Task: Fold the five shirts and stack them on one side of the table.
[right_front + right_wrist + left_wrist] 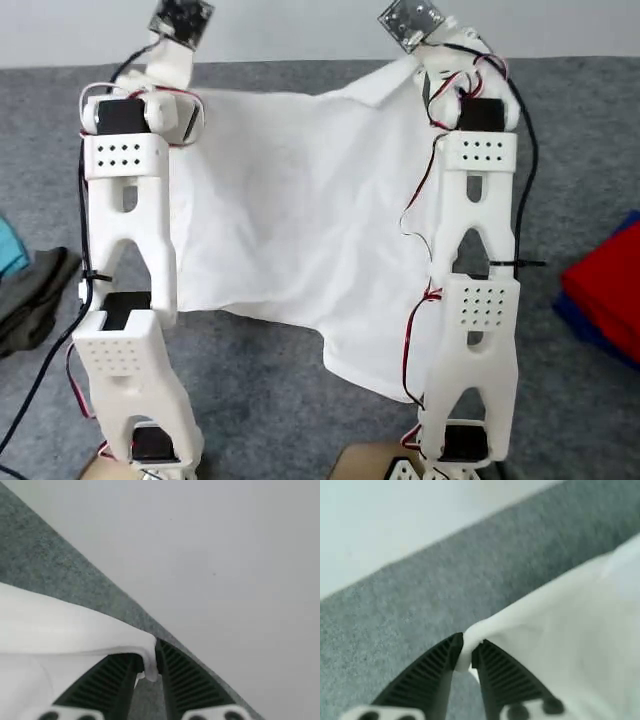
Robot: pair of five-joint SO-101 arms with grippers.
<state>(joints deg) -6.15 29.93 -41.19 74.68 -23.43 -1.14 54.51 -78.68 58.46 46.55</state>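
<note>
Pinching far corners of the white shirt [300, 210], both jaws sit closed on cloth — arms [130, 230] hide its sides.

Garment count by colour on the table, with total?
white shirt: 1
red garment: 1
blue garment, under the red: 1
teal garment, cut off at the edge: 1
dark grey garment: 1
Total: 5

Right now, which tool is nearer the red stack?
Right. The right tool pinches a far corner of the white shirt on the side where the red stack lies. The left tool pinches the opposite far corner, the shirt's whole width farther away.
</note>
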